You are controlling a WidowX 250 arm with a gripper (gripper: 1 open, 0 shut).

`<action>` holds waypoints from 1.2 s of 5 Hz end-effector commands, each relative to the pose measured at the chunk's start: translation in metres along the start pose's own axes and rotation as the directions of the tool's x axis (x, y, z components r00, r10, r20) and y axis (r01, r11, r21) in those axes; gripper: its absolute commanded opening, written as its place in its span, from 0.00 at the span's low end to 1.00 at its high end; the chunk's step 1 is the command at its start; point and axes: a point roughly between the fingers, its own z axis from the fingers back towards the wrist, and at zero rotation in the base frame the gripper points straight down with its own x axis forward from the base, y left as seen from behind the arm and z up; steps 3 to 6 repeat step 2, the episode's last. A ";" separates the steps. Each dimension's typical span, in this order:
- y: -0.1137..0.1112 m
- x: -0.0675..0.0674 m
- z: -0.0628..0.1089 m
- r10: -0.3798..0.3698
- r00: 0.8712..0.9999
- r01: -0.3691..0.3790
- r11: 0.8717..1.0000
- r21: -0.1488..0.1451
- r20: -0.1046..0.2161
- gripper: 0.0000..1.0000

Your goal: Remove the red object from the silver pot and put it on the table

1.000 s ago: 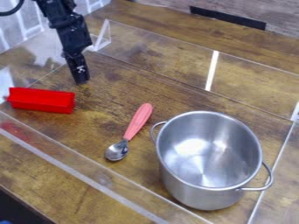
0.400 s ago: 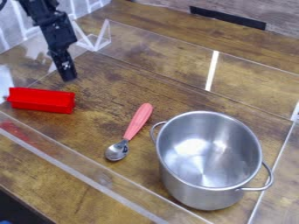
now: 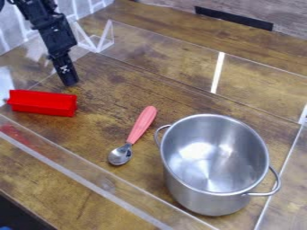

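Toward the left edge of the surface (image 3: 120, 112), near the clear wall there, lies the red block (image 3: 43, 102), flat on the wood and outside the pot. Just behind it, toward the far left corner, the dark gripper (image 3: 67, 79) points down, apart from the block and holding nothing that can be seen; whether its fingers are parted or closed, I cannot tell. Next comes the spoon (image 3: 132, 137), its bowl toward the near edge and its pinkish handle slanting toward the pot. Rightmost, the silver pot (image 3: 216, 166) stands upright, its visible inside bare.
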 end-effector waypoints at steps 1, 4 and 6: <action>0.008 0.005 0.018 -0.010 0.999 0.009 0.999 0.032 0.040 1.00; 0.010 0.009 0.016 -0.013 0.998 0.012 1.000 0.019 0.054 1.00; 0.010 0.009 0.016 -0.013 0.998 0.012 1.000 0.019 0.054 1.00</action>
